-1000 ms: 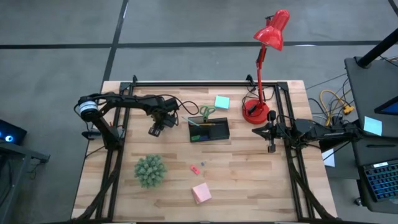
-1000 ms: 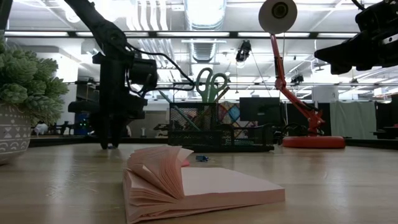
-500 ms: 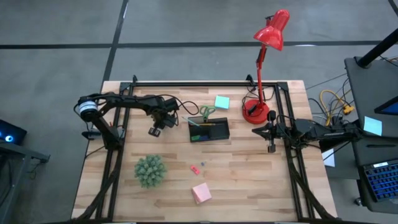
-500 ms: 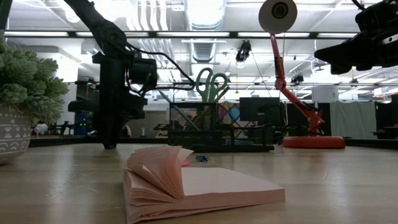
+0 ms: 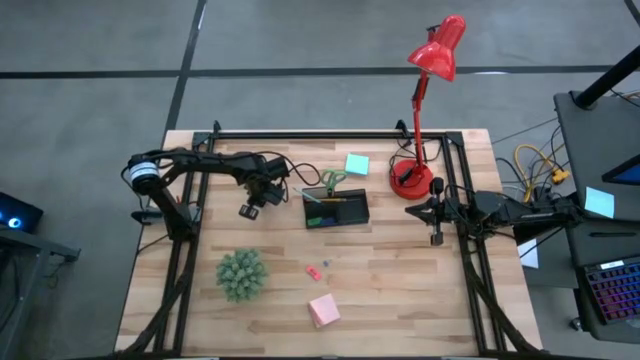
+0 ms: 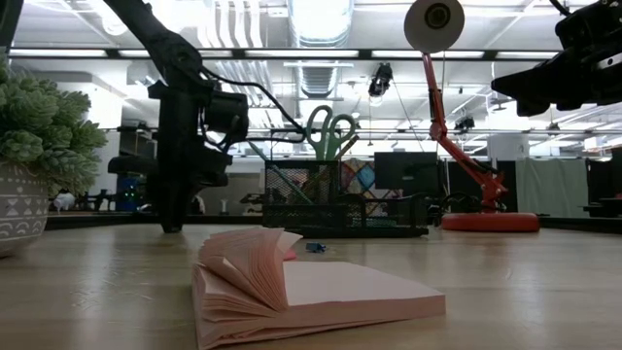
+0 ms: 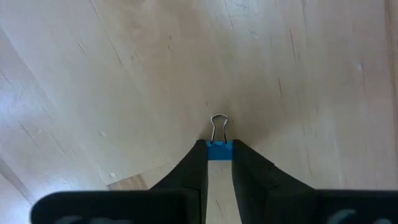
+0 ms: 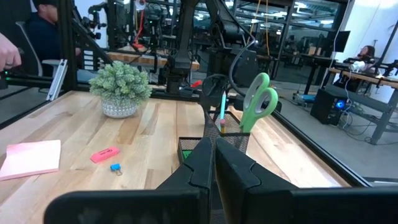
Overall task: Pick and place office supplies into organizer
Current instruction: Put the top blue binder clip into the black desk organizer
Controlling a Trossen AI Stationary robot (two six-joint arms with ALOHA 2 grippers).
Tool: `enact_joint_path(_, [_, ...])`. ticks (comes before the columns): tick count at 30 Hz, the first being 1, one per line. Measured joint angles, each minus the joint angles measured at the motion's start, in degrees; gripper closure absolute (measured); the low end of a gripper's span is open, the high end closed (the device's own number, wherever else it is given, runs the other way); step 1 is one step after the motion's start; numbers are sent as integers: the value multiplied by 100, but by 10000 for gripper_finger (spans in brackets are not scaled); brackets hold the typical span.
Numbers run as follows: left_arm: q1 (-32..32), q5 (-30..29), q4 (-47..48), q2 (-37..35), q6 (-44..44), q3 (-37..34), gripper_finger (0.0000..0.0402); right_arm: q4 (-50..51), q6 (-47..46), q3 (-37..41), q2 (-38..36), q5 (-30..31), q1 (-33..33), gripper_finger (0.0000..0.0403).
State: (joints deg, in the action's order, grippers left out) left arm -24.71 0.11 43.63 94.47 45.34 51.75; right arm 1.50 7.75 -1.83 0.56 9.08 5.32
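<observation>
While pinched: 1 blue clip (image 7: 219, 150), left hand (image 7: 218, 154).

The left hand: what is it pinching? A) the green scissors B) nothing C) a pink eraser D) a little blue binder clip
D: in the left wrist view the left hand is shut on a little blue binder clip, its wire loop poking out over the wooden table.
</observation>
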Motion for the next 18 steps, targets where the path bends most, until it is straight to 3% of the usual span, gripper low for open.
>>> enact_joint_path(18, [-4,-205,197,-34,-15,101,367,2,-2,0,0,2,0,394])
